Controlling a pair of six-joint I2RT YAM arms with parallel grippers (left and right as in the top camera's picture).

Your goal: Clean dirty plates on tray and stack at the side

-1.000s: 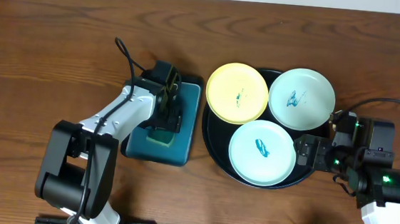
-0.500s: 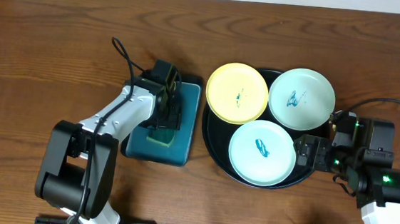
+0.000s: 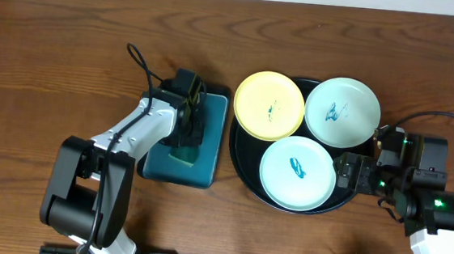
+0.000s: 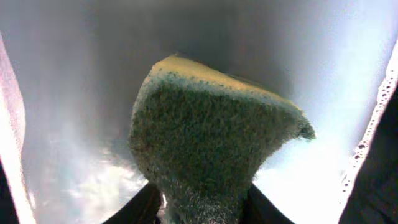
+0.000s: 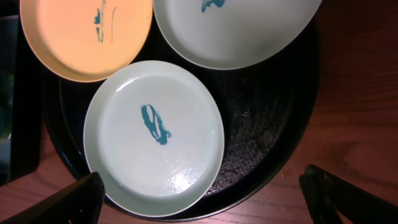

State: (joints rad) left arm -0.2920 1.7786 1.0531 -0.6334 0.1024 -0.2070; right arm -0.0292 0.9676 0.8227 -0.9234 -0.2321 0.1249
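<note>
Wooden table (image 3: 54, 48), overhead: you see the tray (image 3: 245, 157) at 3 o'clock, its smeared plates (image 3: 297, 172) at 11, 1 and 6; left gripper (image 3: 185, 144) over the teal tray (image 3: 209, 142); left wrist: fingers (image 4: 140, 202) pinch the sponge (image 4: 211, 137); right wrist: right gripper (image 5: 202, 186) spread wide at the tray's 4 o'clock rim.

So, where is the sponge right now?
Overhead, the sponge is over the teal tray, left of the round black tray, pinched in the left tool.
</note>
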